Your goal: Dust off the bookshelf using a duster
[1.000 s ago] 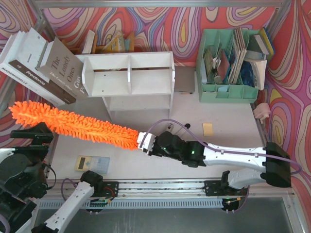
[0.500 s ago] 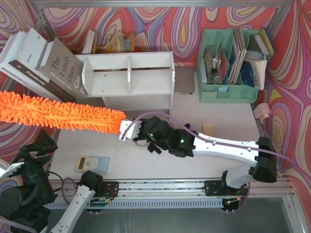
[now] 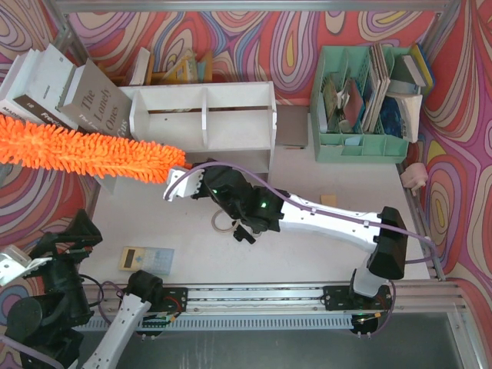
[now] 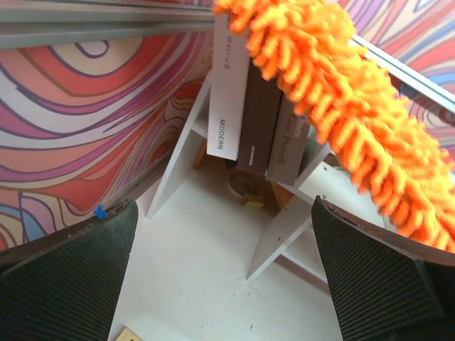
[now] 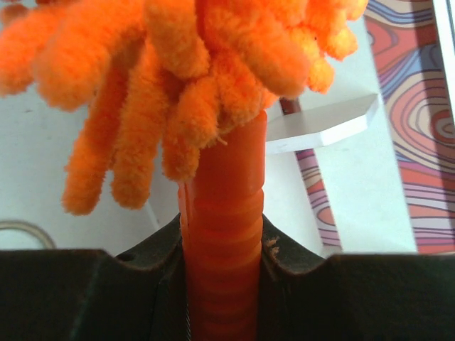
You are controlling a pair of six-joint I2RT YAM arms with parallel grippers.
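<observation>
While pinching the ribbed handle of the duster (image 5: 213, 106), shuts hard on it from both sides, no gap showing: right gripper (image 5: 222, 238). Carries the fluffy head straight out to the left of those jaws, roughly level and off the surface, across the leaning books (image 3: 46, 73). Has the bookshelf (image 3: 204, 115) just beyond the jaws and a little to their right. Cannot tell whether any strand touches its left end.

Left gripper (image 4: 224, 284): spread wide, nothing between its fingers, high and well to the left of the right jaws. Looks up at orange fringe passing overhead to its right.

Under both, a white table (image 3: 361, 184). On three sides of it, walls (image 3: 254, 38) swirled in red, pink, yellow and purple.

Counted: two grippers, one duster, one bookshelf of two tiers split by a divider, three large books going by spines, one green organiser (image 3: 361, 100) far right of the right jaws, one small card (image 3: 146, 259) just right of the left jaws.
</observation>
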